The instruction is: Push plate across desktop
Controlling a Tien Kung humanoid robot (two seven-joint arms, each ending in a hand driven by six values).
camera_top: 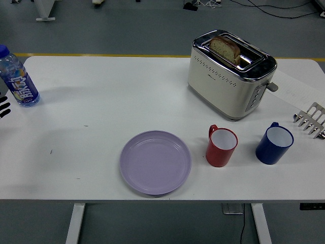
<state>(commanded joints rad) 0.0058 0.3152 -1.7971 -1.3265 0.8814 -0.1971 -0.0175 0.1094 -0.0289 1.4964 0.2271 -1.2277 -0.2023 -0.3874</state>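
Robot hand [3,108] barely visible at left edge, grip unclear, far from lilac plate [155,162].

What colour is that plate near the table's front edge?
Pale lilac plate, clearest in the head view.

High head view, seemingly forward-down

Left robot hand [4,108]: only a few black fingertips show at the picture's left edge; the rest is cut off, so its pose cannot be told.
Metal rack [311,120]: cut off by the right edge.
Bottle [17,79] label: print too small to read.
Bread slice [225,48]: lower part hidden inside the toaster [228,73].
Counter [101,101] legs: cut off at the bottom edge.
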